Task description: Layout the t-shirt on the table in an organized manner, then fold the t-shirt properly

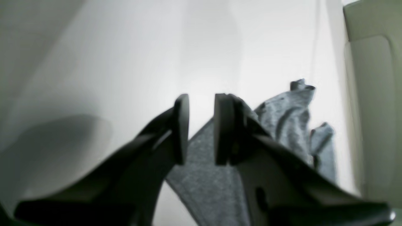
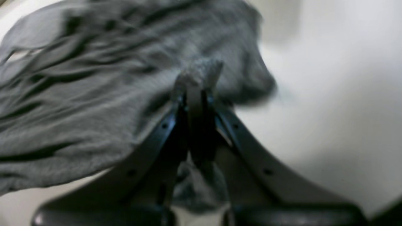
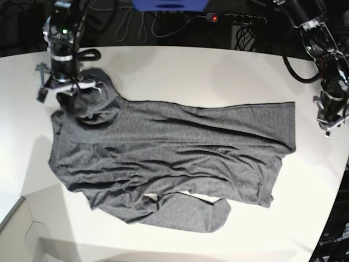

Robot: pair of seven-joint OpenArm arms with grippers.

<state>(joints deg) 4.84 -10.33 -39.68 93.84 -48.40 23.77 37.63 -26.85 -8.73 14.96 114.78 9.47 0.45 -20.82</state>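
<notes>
The t-shirt (image 3: 174,158), judged soft, light and limp, is spread wrinkled across the white surface (image 3: 180,71), best taken at hems or corners; cloth is pinched in the right gripper (image 2: 196,91), while the left gripper (image 1: 201,128) is parted, empty.

Bright, even overhead light washes the white worktop (image 3: 180,71) in the base view, which is sharp, with soft shadows at 7 o'clock and dark clutter along 12 o'clock. The left wrist view is soft all over: the tool (image 1: 201,128) is a dark blurred silhouette, the worktop glares near 2 o'clock, and a grey shadow lies at 8 o'clock. The right wrist view is dimmer and smeared; the shirt (image 2: 94,78) folds blur, worst toward 12 o'clock.
</notes>
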